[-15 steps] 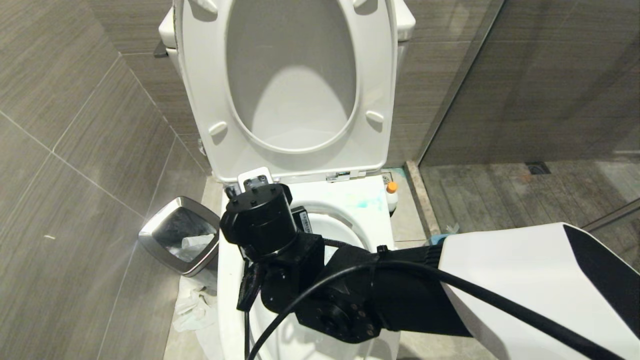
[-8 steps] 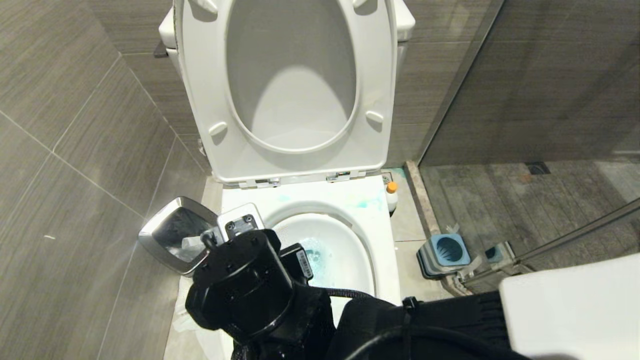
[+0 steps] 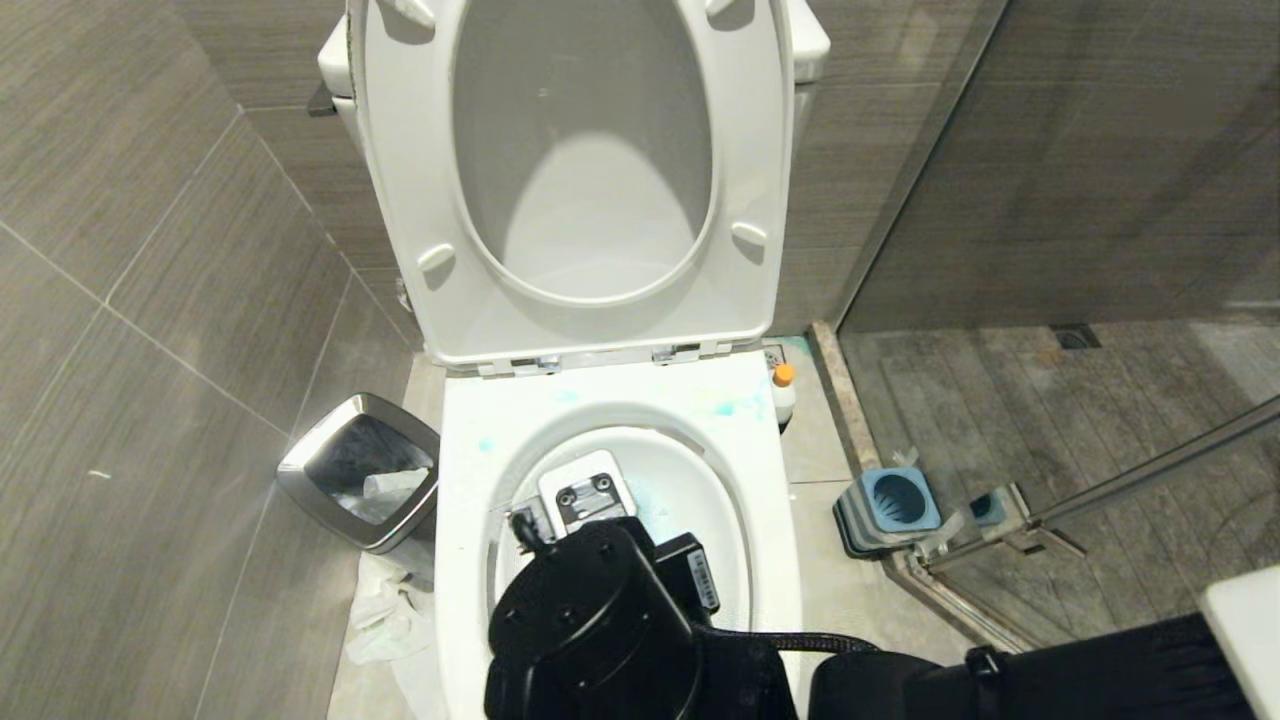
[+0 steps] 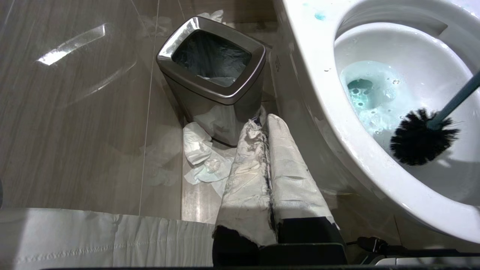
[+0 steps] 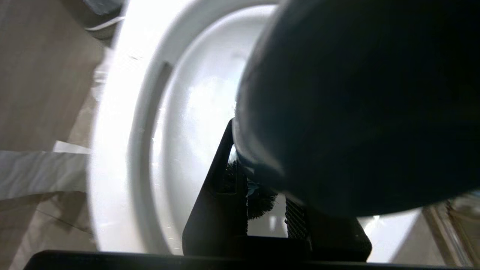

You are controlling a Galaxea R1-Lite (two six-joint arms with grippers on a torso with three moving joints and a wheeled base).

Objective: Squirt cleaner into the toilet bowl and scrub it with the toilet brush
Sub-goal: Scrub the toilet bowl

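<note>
The white toilet bowl (image 3: 462,500) stands with its seat and lid raised; teal-blue foamy water (image 4: 369,97) lies in the basin. My right arm's wrist (image 3: 590,620) hangs over the front of the basin and hides the gripper below it. The right gripper (image 5: 262,180) is shut on the toilet brush, whose dark handle end fills the right wrist view. The black brush head (image 4: 418,138) rests against the basin's inner wall on its teal handle (image 4: 457,100). The cleaner (image 3: 783,392) stands on the floor right of the toilet. My left gripper (image 4: 264,122) is parked low beside the toilet, shut and empty.
A steel-rimmed waste bin (image 3: 365,470) stands left of the toilet, with crumpled tissue (image 4: 202,157) on the floor before it. The grey-blue brush holder (image 3: 888,508) sits on the right by the glass shower partition (image 3: 1050,200). Teal smears mark the rim (image 3: 735,405).
My right arm has swept from the bowl's back left rim, past the bin side, to the front of the basin. The brush holder has come into sight.
</note>
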